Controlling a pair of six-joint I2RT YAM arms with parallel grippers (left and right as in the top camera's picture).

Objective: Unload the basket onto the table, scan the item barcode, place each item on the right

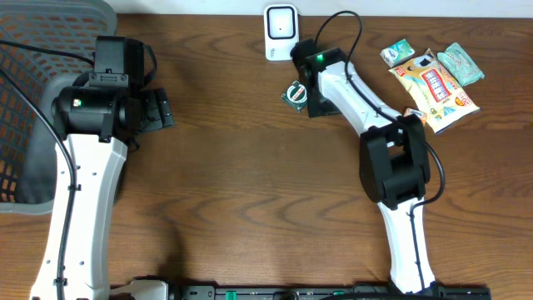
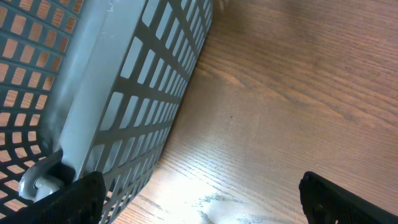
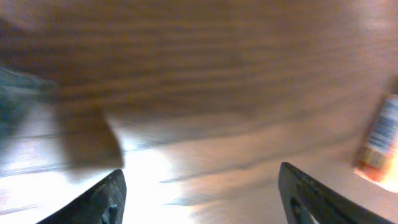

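Observation:
A small round green-and-white item (image 1: 294, 94) lies on the wooden table just below the white barcode scanner (image 1: 281, 32) at the back edge. My right gripper (image 1: 311, 100) hovers right beside this item, its jaws open. In the blurred right wrist view the right gripper (image 3: 202, 199) has only bare table between its fingers, and a dark teal shape (image 3: 15, 99) sits at the left edge. My left gripper (image 1: 158, 111) is at the far left beside the basket, open and empty (image 2: 199, 202).
A grey mesh basket (image 1: 33, 92) fills the left edge, and its wall (image 2: 124, 93) stands close to the left fingers. Several snack packets (image 1: 435, 87) lie at the back right. An orange-and-white packet (image 3: 379, 140) shows at the right of the right wrist view.

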